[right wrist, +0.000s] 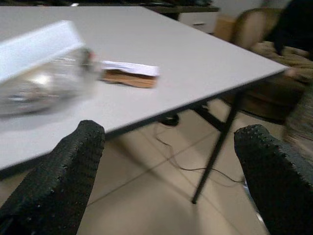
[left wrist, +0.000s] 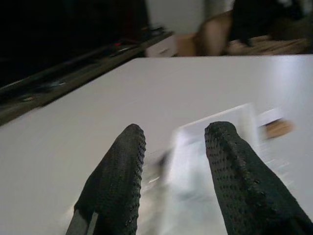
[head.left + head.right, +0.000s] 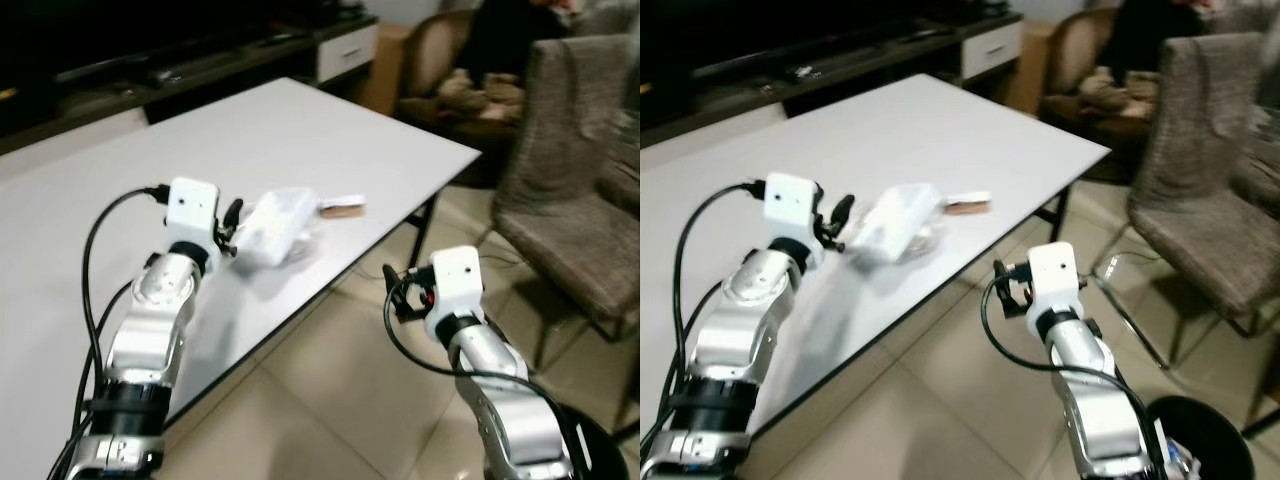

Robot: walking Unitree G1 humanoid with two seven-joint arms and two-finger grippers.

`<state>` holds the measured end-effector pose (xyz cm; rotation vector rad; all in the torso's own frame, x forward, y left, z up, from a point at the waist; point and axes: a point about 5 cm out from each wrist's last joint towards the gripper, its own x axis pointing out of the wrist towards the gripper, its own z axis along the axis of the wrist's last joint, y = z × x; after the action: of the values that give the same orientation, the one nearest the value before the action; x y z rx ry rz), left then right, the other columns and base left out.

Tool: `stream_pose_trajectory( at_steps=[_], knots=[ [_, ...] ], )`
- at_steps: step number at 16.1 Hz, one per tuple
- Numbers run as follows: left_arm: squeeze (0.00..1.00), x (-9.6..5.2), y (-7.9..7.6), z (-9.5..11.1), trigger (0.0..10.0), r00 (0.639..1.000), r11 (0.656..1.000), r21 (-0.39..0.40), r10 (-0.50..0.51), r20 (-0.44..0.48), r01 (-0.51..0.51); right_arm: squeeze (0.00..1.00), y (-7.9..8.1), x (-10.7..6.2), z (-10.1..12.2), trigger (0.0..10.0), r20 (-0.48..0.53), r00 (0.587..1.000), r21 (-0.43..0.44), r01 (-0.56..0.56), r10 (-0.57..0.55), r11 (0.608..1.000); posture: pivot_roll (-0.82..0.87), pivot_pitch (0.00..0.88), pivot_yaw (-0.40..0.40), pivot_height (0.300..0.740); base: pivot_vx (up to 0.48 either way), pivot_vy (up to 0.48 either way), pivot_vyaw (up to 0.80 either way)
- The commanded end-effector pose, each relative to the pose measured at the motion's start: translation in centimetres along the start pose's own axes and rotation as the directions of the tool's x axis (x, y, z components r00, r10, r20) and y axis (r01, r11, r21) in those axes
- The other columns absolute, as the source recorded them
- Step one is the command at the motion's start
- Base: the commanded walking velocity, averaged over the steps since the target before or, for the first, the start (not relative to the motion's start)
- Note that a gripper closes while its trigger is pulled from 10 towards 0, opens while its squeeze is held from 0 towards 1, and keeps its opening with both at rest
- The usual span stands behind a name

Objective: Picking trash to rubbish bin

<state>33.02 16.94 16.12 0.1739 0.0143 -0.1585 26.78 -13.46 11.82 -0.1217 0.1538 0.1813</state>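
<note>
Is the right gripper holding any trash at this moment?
No, the right gripper is open and empty beside the table, off its edge.

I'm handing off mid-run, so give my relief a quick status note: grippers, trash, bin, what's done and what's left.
Left gripper: open, over the table, fingers right at the white box; a grip on it can't be confirmed.
Right gripper: open, empty, held over the floor off the table's edge.
Trash: the white box with a clear plastic piece under it, and a small wrapper beside it, all on the table near the edge.
Bin: black, on the floor by the right arm.
Done: some trash is already in the bin.
Left: grasp each piece and drop it in the bin.
</note>
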Motion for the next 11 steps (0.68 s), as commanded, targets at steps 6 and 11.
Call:
stream_pose_trajectory(
  at_steps=[6,11],
  knots=[
    [1.0,0.0,-3.0,0.1,10.0,0.968,0.961,-0.117,-0.252,0.001,0.251,0.0,-0.6,-0.2,0.1,10.0,0.005,1.0,-0.02,0.017,-0.017,1.0,-0.03,0.0,0.028,0.74,0.045,0.0,0.0],
    [1.0,1.0,-2.4,-1.0,10.0,0.956,0.953,-0.134,-0.282,-0.076,0.27,0.0,1.7,-1.3,-0.6,10.0,-0.07,0.961,0.044,-0.263,0.266,0.964,-0.01,0.0,0.03,0.74,0.0,0.0,0.0]
  ],
)
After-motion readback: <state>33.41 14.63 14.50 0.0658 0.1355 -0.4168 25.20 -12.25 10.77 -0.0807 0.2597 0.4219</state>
